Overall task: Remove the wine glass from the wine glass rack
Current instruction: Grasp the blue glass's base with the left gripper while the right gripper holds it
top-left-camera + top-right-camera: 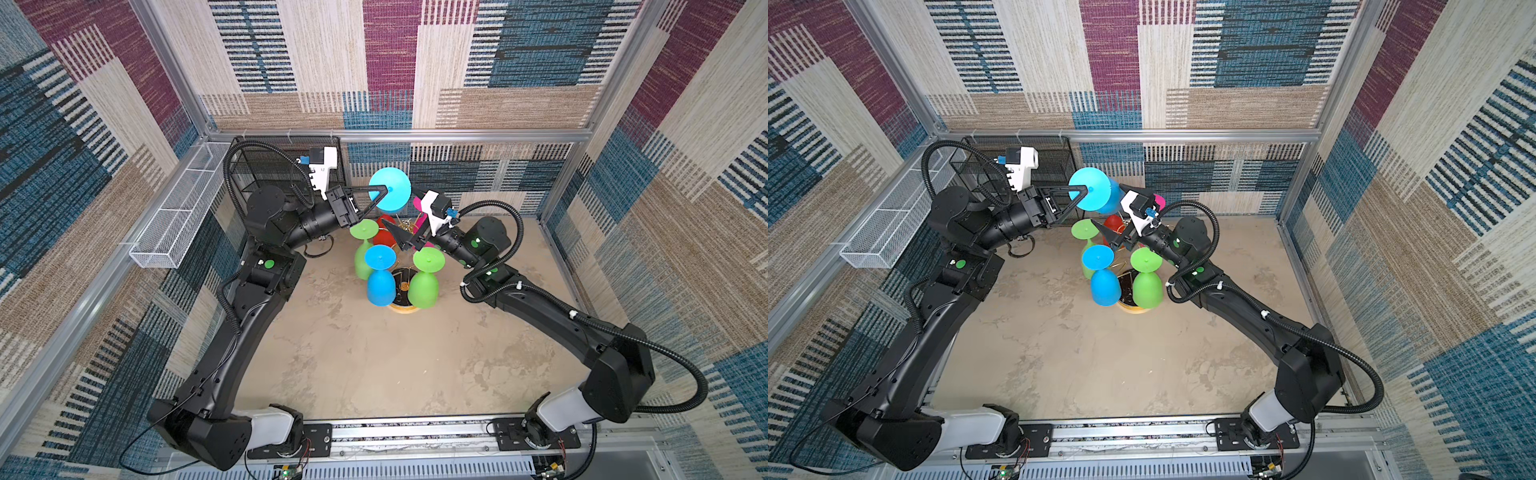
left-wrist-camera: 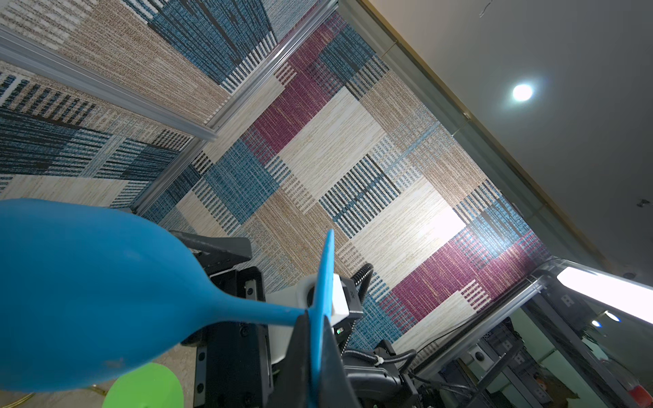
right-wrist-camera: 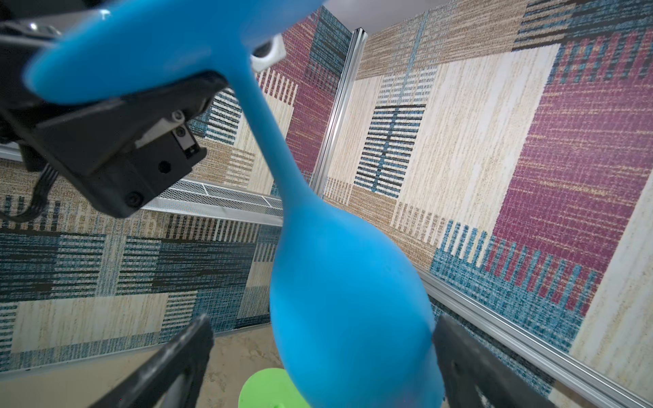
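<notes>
Patchwork walls are enclosing a beige bench, where one gold wire wine glass rack is being supported. Six glasses are being counted. Five other glasses (two green, one blue, one red, one pink) are being hung inverted on the rack. One matte blue wine glass, clear of the rack and foot uppermost, is being gripped at its foot by the left gripper, jaws closed. The right gripper is being held with jaws open around its bowl.

Landmark: wine glass rack, on table. Wine glass above and behind rack, clear of it (foot in left gripper, right gripper flanking bowl). Other glasses hang from rack. Mesh shelf unit behind-left of rack; mesh basket farther left.
</notes>
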You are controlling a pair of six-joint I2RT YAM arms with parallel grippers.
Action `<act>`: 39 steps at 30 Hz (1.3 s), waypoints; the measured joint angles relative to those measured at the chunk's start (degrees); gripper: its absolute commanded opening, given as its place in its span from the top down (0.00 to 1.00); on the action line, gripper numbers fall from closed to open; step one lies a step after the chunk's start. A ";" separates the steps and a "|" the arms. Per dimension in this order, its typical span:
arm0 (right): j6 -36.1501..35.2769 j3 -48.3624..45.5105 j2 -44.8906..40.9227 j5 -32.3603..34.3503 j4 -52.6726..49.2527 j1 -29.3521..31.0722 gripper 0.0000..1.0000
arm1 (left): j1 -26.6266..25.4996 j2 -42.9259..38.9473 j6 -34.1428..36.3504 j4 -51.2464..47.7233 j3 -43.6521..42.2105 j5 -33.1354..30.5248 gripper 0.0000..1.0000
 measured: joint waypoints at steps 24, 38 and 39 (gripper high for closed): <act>0.66 5.60 6.56 3.85 2.99 1.16 0.01 | 0.42 -0.48 -4.57 2.01 -1.42 1.42 1.00; 0.37 6.05 7.02 4.22 2.38 1.90 0.14 | 0.98 -0.68 -5.79 2.84 -1.36 1.53 1.00; 0.35 6.05 6.95 4.22 2.19 2.03 0.15 | 0.98 -0.68 -5.84 2.84 -1.36 1.53 1.00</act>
